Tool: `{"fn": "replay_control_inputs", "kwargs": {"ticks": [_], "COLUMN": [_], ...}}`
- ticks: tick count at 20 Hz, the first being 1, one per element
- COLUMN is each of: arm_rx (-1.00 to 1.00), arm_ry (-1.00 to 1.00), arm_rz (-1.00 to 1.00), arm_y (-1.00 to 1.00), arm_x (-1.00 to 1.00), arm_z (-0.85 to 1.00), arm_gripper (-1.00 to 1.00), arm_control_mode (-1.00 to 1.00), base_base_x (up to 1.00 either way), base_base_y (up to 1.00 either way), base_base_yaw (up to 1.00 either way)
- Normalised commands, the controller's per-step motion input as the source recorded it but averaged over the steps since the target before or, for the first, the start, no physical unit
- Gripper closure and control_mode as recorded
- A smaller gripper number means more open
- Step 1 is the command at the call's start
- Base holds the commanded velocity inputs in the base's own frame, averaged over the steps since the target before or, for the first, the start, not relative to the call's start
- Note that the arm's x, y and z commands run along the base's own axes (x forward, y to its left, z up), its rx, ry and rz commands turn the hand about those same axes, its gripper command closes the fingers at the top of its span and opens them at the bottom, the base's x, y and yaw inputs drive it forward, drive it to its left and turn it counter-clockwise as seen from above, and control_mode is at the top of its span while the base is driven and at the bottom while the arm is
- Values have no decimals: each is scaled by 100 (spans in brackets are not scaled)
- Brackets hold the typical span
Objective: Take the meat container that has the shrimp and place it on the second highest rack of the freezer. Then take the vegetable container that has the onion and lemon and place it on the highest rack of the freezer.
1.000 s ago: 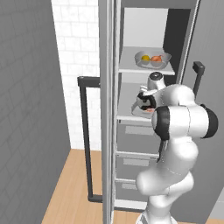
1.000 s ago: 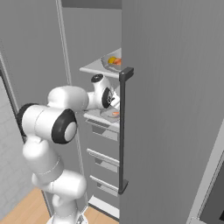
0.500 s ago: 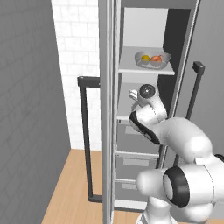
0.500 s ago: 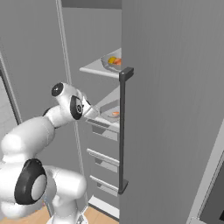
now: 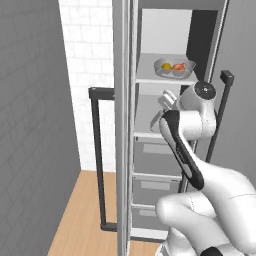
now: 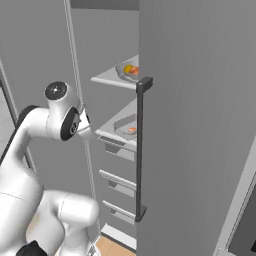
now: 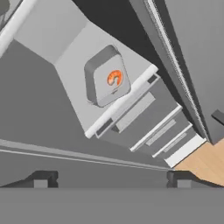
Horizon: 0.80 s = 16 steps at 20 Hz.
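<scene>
**Grey tips backed off, shrimp tray left on the rack**

Nearest first: the gripper point(image 7: 111, 180) is empty. You can see its two dark fingertips point(image 7: 41, 178) spread wide w/ nothing between them.

A sec ago the hand was right in at the second rack point(image 7: 74, 65), close over the tray. Now the arm has pulled out and up, so the hand cam looks down at the shelf from well clear.

Ahead of the tips, between them and a bit up-frame, sits the meat container point(image 7: 107, 81) flat on that rack, near its front lip. The shrimp point(image 7: 114, 78) is inside, approx centre. Nothing touches it. Just past the lip on the tips' right side are the grey drawers point(image 7: 144, 118).

Farther off, one shelf above, the vegetable container point(image 5: 174, 67) rests on the top rack point(image 5: 150, 75). The lemon point(image 5: 166, 66) and onion point(image 5: 179, 66) lie side by side in it, same spot as in the earlier frames.

What that means for you: both containers now lie on their assigned racks in the freezer point(image 6: 107, 30), so the placing looks done and this pull-back reads as the final retreat.

Watch the long black door handle point(image 6: 140, 150) and the door edge as the elbow swings back. Clearance on that side looks tight.
</scene>
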Motion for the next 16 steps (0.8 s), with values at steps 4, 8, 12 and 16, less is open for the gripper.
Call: {"fn": "replay_control_inputs", "kwargs": {"ticks": [4, 8, 12, 16], "arm_rx": [23, 2, 0, 9], "arm_ry": [-19, -20, 8, -2], "arm_rz": [-2, -2, 0, 3], "arm_y": [0, 4, 1, -25], "arm_x": [-100, -75, 11, 3], "arm_z": [37, 0, 0, -21], "arm_gripper": [-100, -100, -100, -100], "arm_control_mode": [-100, -100, -100, -100], "base_base_x": [0, 0, 0, 0], "base_base_y": [0, 0, 0, 0], "base_base_yaw": [0, 0, 0, 0]}}
